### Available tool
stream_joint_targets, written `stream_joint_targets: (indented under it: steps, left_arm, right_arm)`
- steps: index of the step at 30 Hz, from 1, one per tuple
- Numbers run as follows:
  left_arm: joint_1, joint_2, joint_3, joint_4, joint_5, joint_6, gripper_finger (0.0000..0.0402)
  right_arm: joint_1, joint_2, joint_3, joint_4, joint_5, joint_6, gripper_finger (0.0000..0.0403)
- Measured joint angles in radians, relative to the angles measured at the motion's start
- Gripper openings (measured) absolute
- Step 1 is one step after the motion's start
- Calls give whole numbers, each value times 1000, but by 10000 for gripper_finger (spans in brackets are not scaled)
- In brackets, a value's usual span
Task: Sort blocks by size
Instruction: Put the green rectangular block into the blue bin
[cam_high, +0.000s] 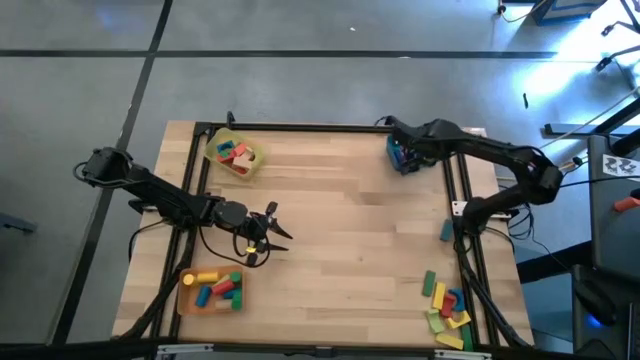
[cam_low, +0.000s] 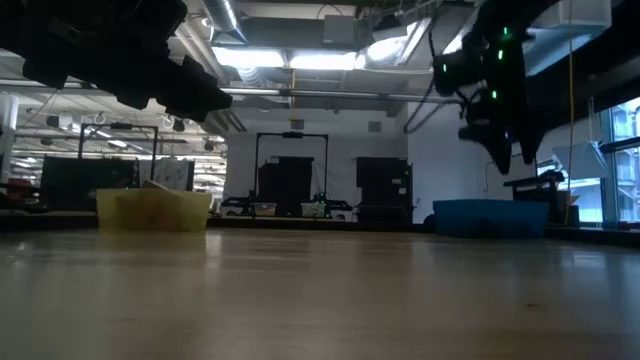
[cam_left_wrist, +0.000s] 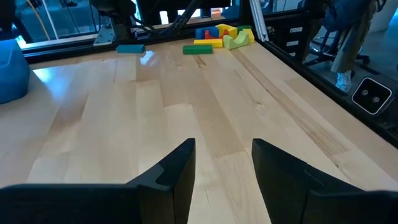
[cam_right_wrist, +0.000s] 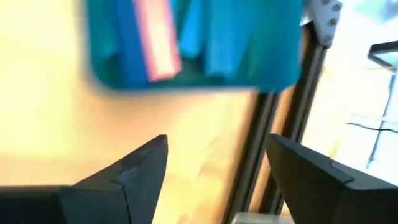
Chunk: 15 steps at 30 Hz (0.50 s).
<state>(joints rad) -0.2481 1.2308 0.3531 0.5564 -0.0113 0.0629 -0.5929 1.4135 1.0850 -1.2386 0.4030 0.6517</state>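
Right gripper jaws spread, empty, over blue tray, its blocks blurred; left gripper jaws parted, empty.

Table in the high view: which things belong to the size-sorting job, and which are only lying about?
Part of the job:
- loose blocks at the near right corner
- teal block alone by the right edge
- blocks in the yellow tray
- blocks in the orange tray
- blue tray under the open right gripper

Lying about:
- nothing on the table.
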Motion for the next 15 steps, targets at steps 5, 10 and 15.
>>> stream_joint_targets:
  steps: [5, 10, 15]
  left_arm:
    - [0, 0, 0, 0, 0, 0, 143]
    - [-1, 0, 0, 0, 0, -4, 143]
    - [-1, 0, 0, 5, 0, -8, 143]
  right_arm:
    - [206, -19, 36, -96, -115, 163, 275]
    - [426, -8, 32, -144, -202, 316, 275]
    - [631, 7, 32, -150, -316, 495, 244]
